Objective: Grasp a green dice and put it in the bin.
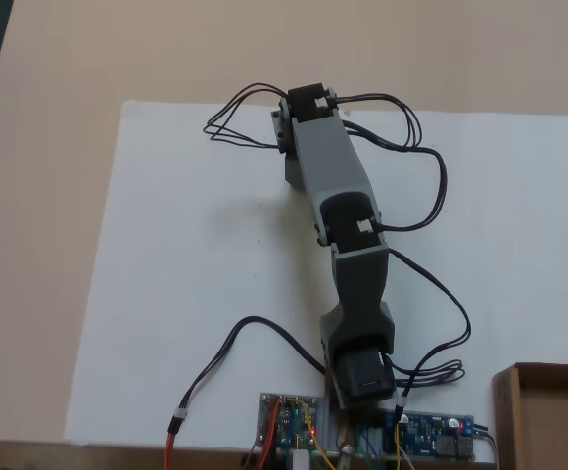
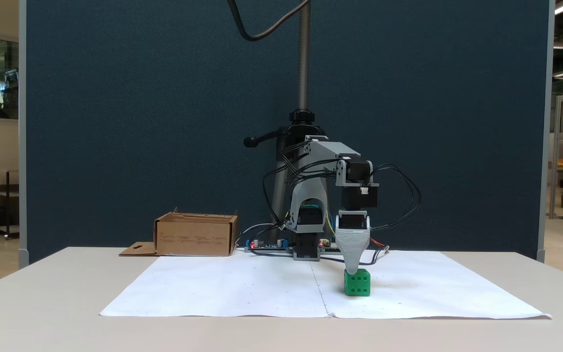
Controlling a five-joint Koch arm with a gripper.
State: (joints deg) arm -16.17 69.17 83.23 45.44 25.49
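The green dice (image 2: 357, 283) rests on the white paper, right of the sheet's middle fold in a fixed view. My gripper (image 2: 353, 270) hangs straight down over it, its grey wedge-shaped tip meeting the dice's top left corner. Only one jaw shows there, the other lies behind it. From above, the arm stretches away from its base and the gripper (image 1: 292, 168) sits beneath the wrist, hiding the dice. The bin (image 2: 196, 235), a brown cardboard box, stands at the back left beside the arm's base; its corner (image 1: 548, 372) shows at the lower right from above.
A white paper sheet (image 1: 186, 294) covers the table's middle. Circuit boards (image 1: 294, 421) and looping black cables (image 1: 431, 176) crowd the arm's base. A camera stand pole (image 2: 303, 58) rises behind the arm against a dark blue partition. A loose box flap (image 2: 137, 249) lies left of the bin.
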